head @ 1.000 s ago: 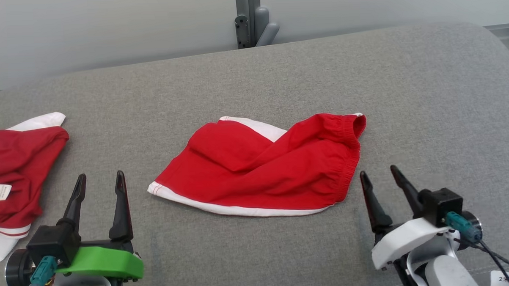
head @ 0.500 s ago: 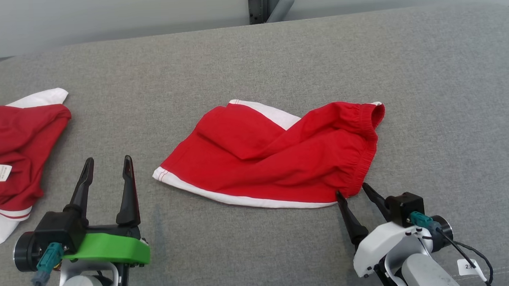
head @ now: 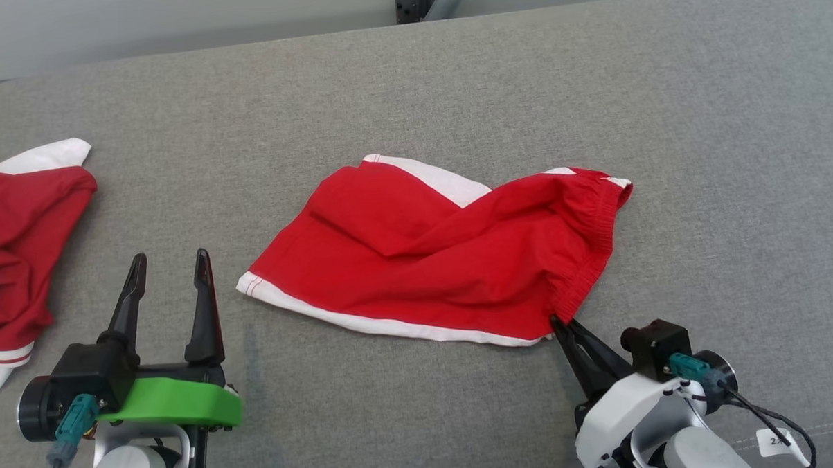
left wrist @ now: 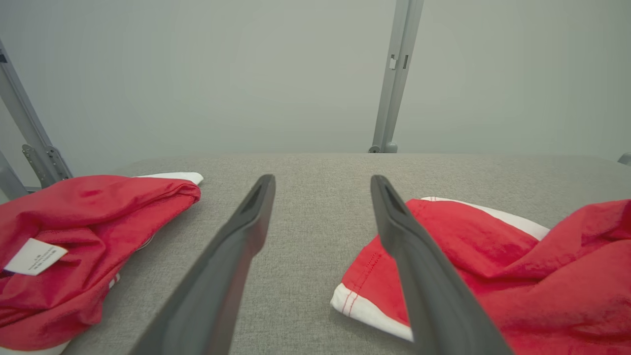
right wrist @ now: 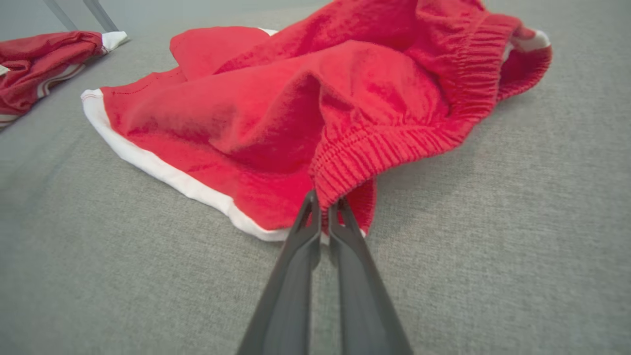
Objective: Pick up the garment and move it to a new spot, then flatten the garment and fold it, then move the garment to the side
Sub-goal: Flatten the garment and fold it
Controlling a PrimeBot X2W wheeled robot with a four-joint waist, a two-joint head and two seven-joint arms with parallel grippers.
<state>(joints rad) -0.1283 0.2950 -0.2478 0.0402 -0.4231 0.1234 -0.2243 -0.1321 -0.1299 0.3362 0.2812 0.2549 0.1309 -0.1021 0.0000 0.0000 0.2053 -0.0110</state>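
The garment (head: 431, 254), red shorts with white trim and an elastic waistband, lies crumpled in the middle of the grey cushion (head: 411, 89). My right gripper (head: 559, 322) is shut on the near end of the waistband (right wrist: 365, 148); in the right wrist view its gripper (right wrist: 325, 204) pinches the gathered red cloth between both tips. My left gripper (head: 168, 263) stands open over bare cushion, left of the garment's white hem corner (left wrist: 355, 305), touching nothing. In the left wrist view its fingers (left wrist: 404, 236) frame empty grey fabric.
Another red and white garment (head: 15, 234) with a white label lies bunched at the cushion's left edge. A grey metal post (head: 415, 2) stands behind the cushion against a pale wall. Bare cushion stretches to the right and behind the shorts.
My right gripper moved down and left to the waistband's near end and went from open to shut on it. The head camera shifted a little. The left gripper stayed open.
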